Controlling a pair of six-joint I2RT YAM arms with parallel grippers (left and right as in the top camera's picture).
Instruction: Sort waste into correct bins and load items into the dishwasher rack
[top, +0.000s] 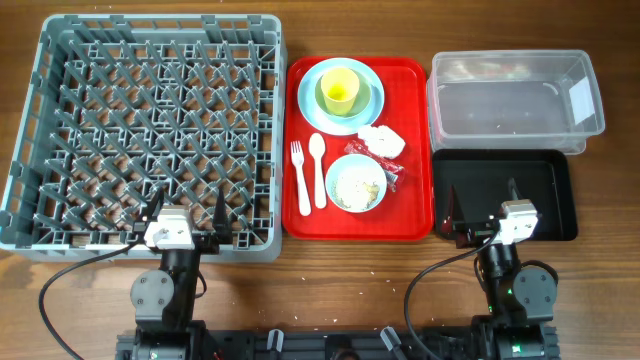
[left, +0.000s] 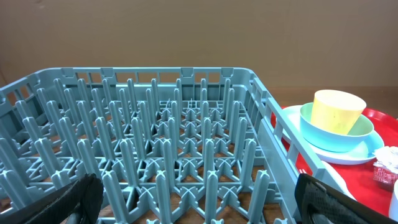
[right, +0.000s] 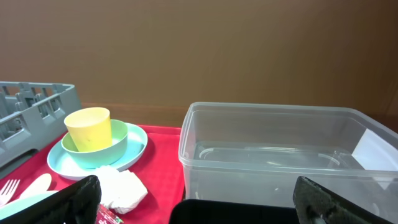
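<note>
Nearest: 2 grippers spread wide, empty, left (top: 190, 212) above grey pegged rack (top: 160, 22), right (top: 483, 203) above flat black tray (top: 540, 200). On glossy red tray (top: 415, 120): bowl (top: 331, 185) of crumbly scraps (top: 358, 185), fork (top: 298, 175), spoon (top: 318, 170), crumpled napkin (top: 383, 140), wrapper (top: 393, 175). Farther: yellow cup (top: 340, 92) on round plate (top: 306, 95). Beyond black tray: clear tub (top: 500, 57).

A robot test bench dressed up as a canteen: bare wooden table (top: 335, 285), plain brown backdrop (right: 249, 50), left arm (top: 162, 295) and right arm (top: 520, 290) at 7 and 5 o'clock, red serving tray (top: 412, 120) at 12, grey dishwasher rack (top: 150, 130) at 10.
</note>
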